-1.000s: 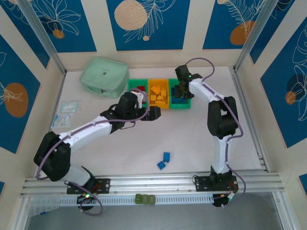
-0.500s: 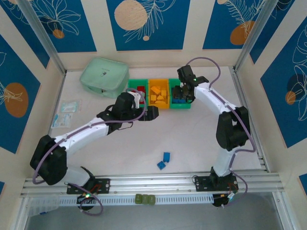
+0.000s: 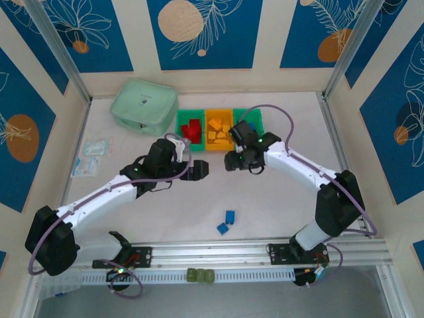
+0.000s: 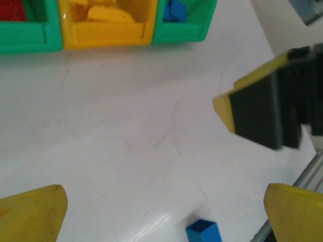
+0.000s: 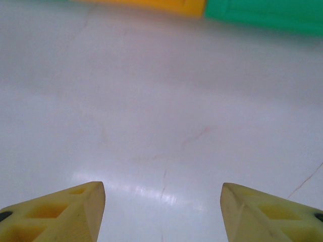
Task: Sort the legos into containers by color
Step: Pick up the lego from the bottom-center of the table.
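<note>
While both grippers hang over the table [image 3: 278, 199] just below the containers [image 3: 190, 113] at upper centre of the top view, 2 blue legos [image 3: 230, 216] lie loose at lower centre, well apart from them. The left gripper [image 3: 200, 171] is spread wide and empty; the right gripper [image 3: 229, 161] has its fingers [image 5: 55, 212] parted with nothing between. Neither is clearly nearer, though the right one sits almost straight above the legos in frame. The left wrist view catches 1 blue brick [image 4: 203, 233] at its bottom edge. Its long axis is too small to judge.
</note>
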{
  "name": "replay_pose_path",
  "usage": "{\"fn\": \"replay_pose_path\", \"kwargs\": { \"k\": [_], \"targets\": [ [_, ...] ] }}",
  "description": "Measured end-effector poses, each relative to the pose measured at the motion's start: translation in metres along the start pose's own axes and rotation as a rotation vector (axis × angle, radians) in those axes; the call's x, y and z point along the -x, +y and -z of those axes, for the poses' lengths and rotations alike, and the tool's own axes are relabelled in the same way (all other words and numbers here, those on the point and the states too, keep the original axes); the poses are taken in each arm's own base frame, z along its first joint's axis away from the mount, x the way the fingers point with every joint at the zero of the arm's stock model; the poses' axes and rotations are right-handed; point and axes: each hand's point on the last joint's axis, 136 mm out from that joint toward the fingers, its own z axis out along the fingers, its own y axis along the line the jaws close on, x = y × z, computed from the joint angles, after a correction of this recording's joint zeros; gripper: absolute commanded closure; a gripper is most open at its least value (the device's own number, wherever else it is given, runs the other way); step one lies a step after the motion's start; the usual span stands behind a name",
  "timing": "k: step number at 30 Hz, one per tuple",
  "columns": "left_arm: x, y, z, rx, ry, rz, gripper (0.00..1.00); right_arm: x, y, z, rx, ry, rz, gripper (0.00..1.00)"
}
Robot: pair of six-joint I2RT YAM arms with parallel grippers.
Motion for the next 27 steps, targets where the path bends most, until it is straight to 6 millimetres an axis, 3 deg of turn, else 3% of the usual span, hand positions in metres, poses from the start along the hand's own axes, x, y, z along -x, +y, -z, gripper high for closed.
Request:
{"fn": "replay_pose_path", "kwargs": {
  "k": [6,11,14,21,27],
  "targets": [
    [-0.022,0.015,0.007,0.036,0.031,-0.003,0.01,-0.067,0.022,-0.009,-0.016,0.120,0.013,0.32],
    [-0.033,0.026,0.012,0.077,0.040,0.003,0.01,-0.109,0.039,-0.012,-0.035,0.191,0.002,0.26],
    [-0.037,0.030,0.015,0.086,0.040,0.005,0.01,-0.125,0.046,-0.012,-0.043,0.212,-0.014,0.24],
    [-0.046,0.037,0.020,0.100,0.034,0.016,0.01,-0.156,0.041,-0.024,-0.071,0.280,-0.090,0.23],
    [-0.048,0.039,0.020,0.110,0.040,0.028,0.01,-0.166,0.049,-0.036,-0.054,0.318,-0.111,0.32]
  ]
}}
